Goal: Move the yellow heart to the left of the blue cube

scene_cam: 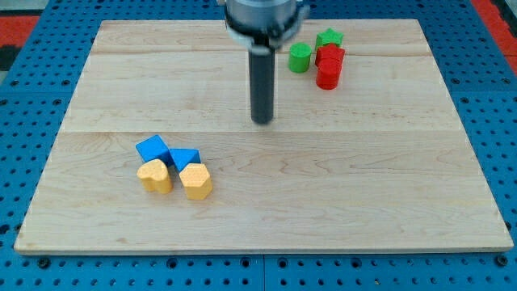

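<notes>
The yellow heart (154, 175) lies at the lower left of the wooden board, touching the blue cube (153, 149) just above it. A blue triangular block (185, 158) sits to the cube's right, and a yellow hexagonal block (196, 180) sits below that, beside the heart. My tip (262, 120) is near the board's middle, well up and to the right of this cluster and apart from every block.
A green cylinder (300, 57), a green star-like block (329, 39) and two red blocks (329, 56) (328, 76) cluster at the view's top right. The wooden board (363, 186) lies on a blue pegboard (32, 81).
</notes>
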Controlling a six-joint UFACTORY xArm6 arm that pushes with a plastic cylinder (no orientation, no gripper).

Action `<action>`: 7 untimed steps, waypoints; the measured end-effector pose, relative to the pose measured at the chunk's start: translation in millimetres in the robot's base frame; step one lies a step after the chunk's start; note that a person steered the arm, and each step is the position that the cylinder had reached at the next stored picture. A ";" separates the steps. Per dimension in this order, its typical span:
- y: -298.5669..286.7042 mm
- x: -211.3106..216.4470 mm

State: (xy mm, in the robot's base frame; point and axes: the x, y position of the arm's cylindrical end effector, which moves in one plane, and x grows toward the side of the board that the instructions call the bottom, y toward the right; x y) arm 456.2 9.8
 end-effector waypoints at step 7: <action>-182.9 40.7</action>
State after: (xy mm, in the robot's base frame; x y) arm 496.9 -173.1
